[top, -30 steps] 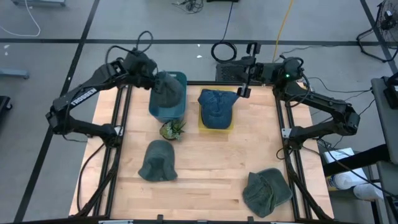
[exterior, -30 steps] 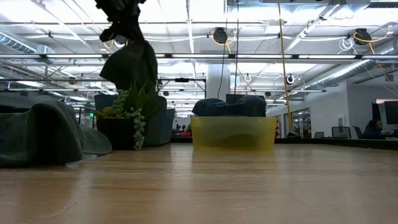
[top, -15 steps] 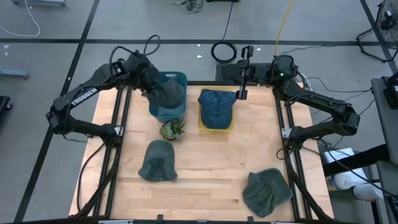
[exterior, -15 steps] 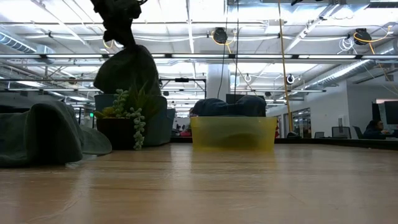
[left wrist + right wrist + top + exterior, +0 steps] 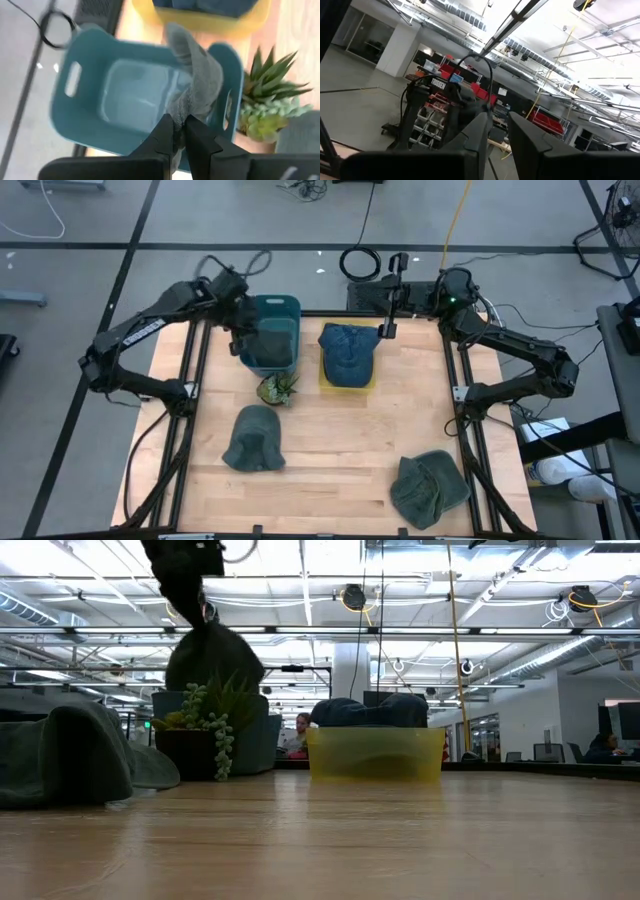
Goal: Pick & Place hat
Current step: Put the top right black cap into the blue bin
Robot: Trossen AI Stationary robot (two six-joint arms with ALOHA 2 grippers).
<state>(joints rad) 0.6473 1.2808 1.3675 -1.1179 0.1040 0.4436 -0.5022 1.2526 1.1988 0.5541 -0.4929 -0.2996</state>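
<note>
Grey fabric of the hat [image 5: 196, 82] hangs straight down from your left pincer [image 5: 179, 131], clamped on its top edge, long axis vertical, right over the teal bin [image 5: 90, 107] beside the yellow bin [image 5: 368, 383]. Your right pincer [image 5: 496, 131] idles beyond the yellow bin, nearly closed on nothing; arm lettering is unreadable

The high camera looks straight down over my whole table [image 5: 330, 430]. The low one sits at tabletop height, looking level across the wood into the room; both catch the yellow bin [image 5: 376, 753] and the plant [image 5: 277, 388]. My left wrist camera looks close down into the teal bin [image 5: 120, 95]. My right wrist camera faces out, probably toward the room's far shelving.
</note>
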